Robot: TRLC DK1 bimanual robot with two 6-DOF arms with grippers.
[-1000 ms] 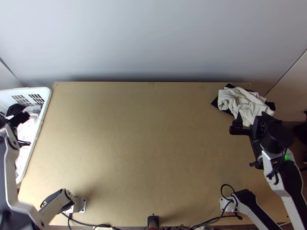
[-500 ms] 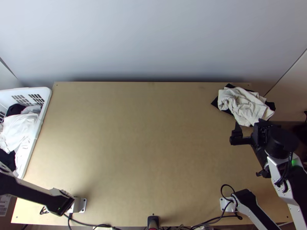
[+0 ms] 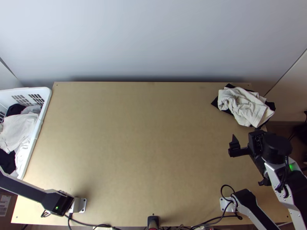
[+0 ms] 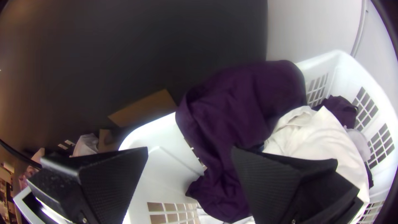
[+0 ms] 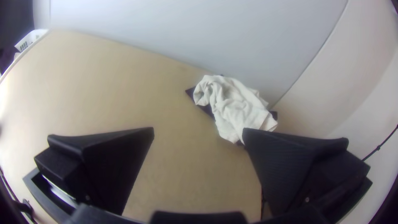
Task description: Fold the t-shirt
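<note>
My right gripper (image 3: 244, 136) is open with nothing between its fingers, just nearer than a bunched white cloth (image 3: 245, 105) lying on a dark cloth (image 3: 217, 104) at the table's far right corner. In the right wrist view, the gripper (image 5: 199, 129) stands apart from the white cloth (image 5: 236, 108). The left wrist view shows my left gripper (image 4: 190, 148) open over the white basket (image 4: 159, 135). A purple cloth (image 4: 244, 99) drapes over the basket's side, beside a crumpled white cloth (image 4: 327, 137). Which cloth is the t-shirt I cannot tell.
The basket (image 3: 44, 100) stands along the left edge of the wooden table (image 3: 146, 145). A wall (image 3: 153, 42) rises behind the far edge. Cables (image 3: 209, 221) and a small black device (image 3: 153, 221) lie at the near edge.
The left arm has swung from over the basket toward the lower left, uncovering the clothes inside. My right gripper has drawn back a little toward the near side, away from the white cloth.
</note>
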